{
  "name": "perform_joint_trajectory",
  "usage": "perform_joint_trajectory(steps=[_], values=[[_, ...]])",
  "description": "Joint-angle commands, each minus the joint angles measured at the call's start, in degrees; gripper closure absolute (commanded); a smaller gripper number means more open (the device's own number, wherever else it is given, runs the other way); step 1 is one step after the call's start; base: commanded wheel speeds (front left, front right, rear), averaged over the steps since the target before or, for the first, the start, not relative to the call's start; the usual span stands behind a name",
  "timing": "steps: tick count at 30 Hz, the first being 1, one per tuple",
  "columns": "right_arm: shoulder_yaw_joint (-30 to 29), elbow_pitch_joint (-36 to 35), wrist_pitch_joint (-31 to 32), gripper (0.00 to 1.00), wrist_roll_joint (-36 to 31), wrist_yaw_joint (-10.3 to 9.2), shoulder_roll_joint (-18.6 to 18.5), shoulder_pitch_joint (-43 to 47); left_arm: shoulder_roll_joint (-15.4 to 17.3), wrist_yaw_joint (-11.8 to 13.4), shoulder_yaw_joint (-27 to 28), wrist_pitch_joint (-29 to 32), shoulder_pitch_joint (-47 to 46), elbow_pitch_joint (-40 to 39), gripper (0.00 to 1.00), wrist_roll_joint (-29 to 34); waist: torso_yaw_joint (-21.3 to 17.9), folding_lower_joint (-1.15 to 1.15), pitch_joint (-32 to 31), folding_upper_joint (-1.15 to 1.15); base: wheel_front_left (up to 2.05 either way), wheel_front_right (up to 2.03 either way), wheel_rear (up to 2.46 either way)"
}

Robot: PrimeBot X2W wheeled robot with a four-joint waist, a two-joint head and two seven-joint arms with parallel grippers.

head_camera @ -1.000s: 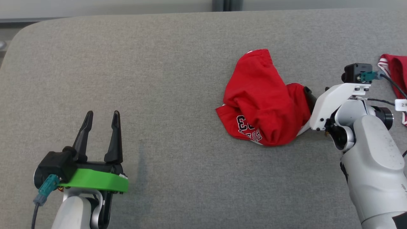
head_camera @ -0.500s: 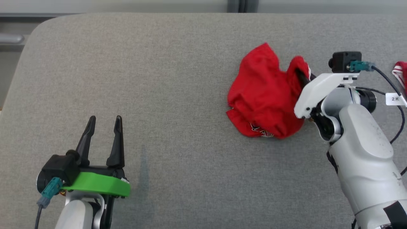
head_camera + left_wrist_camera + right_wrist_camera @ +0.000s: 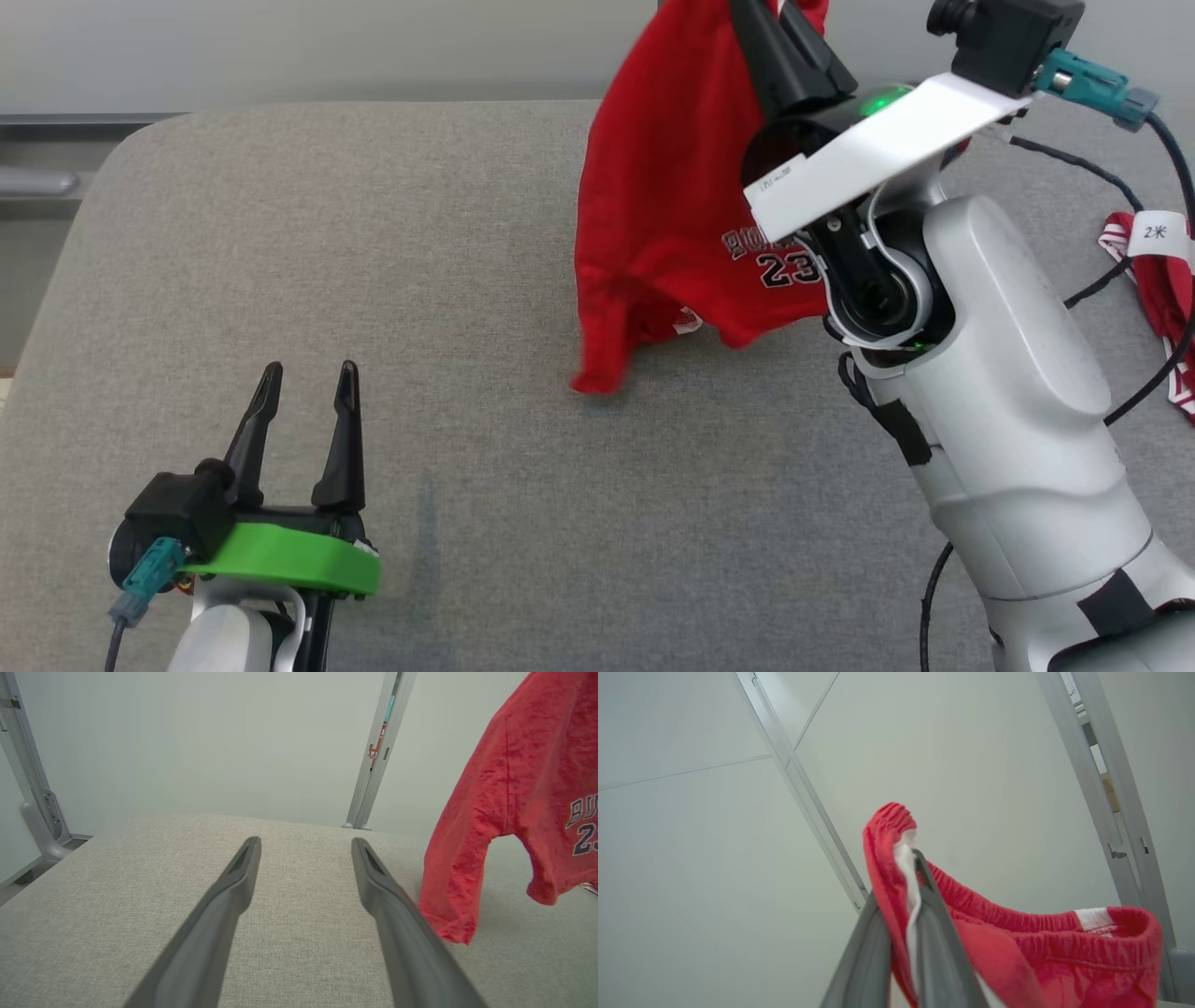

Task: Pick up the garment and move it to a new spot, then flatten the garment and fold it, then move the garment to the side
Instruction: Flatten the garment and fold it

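- Head view: the right tool [image 3: 780, 28] holds the red cotton garment with a 23 print [image 3: 667, 187] above the grey fabric-covered counter [image 3: 373, 233], its lowest corner near the surface. Lifting higher should stop it dragging. A second red-and-white cloth [image 3: 1162, 308] lies at the right edge, off a leftward path.
- Left wrist view: the left tool [image 3: 306, 842] is spread and empty, with the garment dangling to its right.
- Right wrist view: the right tool's fingers pinch the elastic waistband. The bite looks thin, so move gently.
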Motion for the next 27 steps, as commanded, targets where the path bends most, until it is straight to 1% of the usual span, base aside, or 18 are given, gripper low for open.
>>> perform_joint_trajectory(steps=[1, 3, 6, 10, 12, 13, 14, 17, 21, 24, 27], values=[[0.4, -1.5, -2.6, 1.00, 1.8, -0.01, -0.2, -0.8, 0.3, -0.1, 0.4, -0.1, 0.6, -0.3, 0.00, -0.1, -0.1, 0.00, 0.1, 0.00, 0.00, 0.00, 0.00], [0.4, -1.3, -4.4, 1.00, 1.4, -0.01, -0.4, -0.7, 0.3, -0.1, 0.7, -0.2, 0.7, -0.3, 0.00, 0.0, -0.3, 0.00, 0.1, 0.00, 0.00, 0.00, 0.00], [-1.2, 2.7, -4.7, 1.00, -2.2, -0.02, -2.7, 1.4, 0.1, -0.1, 0.8, -0.1, 0.8, -0.3, 0.00, 0.3, -0.8, 0.00, 0.1, 0.00, 0.00, 0.00, 0.00], [-7.3, 11.8, -2.9, 1.00, -10.6, -0.01, -5.1, 5.6, -0.1, -0.1, 0.4, -0.1, 0.6, -0.2, 0.00, 0.2, -1.3, 0.00, 0.1, 0.00, 0.00, 0.00, 0.00], [-11.5, 16.5, -1.4, 1.00, -15.1, -0.01, -6.0, 8.2, -0.1, -0.1, 0.2, -0.1, 0.5, -0.1, 0.00, 0.2, -1.5, 0.00, 0.1, 0.00, 0.00, 0.00, 0.00], [-13.6, 18.5, -0.9, 0.81, -17.6, 0.00, -6.2, 9.6, -0.1, -0.1, 0.2, -0.1, 0.4, 0.0, 0.00, 0.2, -1.6, 0.00, 0.1, 0.00, 0.00, 0.00, 0.00], [-15.3, 19.9, -0.6, 0.00, -19.5, 0.00, -6.2, 10.6, 0.0, -0.1, 0.1, -0.1, 0.3, 0.0, 0.00, 0.1, -1.7, 0.00, 0.1, 0.00, 0.00, 0.00, 0.00], [-21.4, 22.4, -1.8, 0.00, -24.3, 0.00, -5.2, 13.8, 0.2, -0.1, 0.0, -0.2, 0.0, 0.2, 0.00, -0.1, -1.9, 0.00, 0.0, 0.00, 0.00, 0.00, 0.00], [-26.8, 22.0, -3.6, 0.00, -28.7, -0.01, -3.6, 17.6, 0.4, -0.1, -0.2, -0.1, -0.2, 0.5, 0.00, -0.2, -2.2, 0.00, -0.2, 0.00, 0.00, 0.00, 0.00], [-29.0, 20.1, -5.4, 0.00, -31.8, 0.00, -2.4, 20.0, 0.4, -0.1, -0.2, -0.1, 0.0, 0.6, 0.00, -0.1, -2.3, 0.00, -0.5, 0.00, 0.00, 0.00, 0.00], [-27.8, 16.5, -7.6, 0.00, -35.7, 0.00, -1.6, 23.0, 0.4, -0.1, -0.3, -0.1, 0.3, 0.8, 0.00, -0.1, -2.5, 0.00, -0.9, 0.00, 0.00, 0.00, 0.00]])
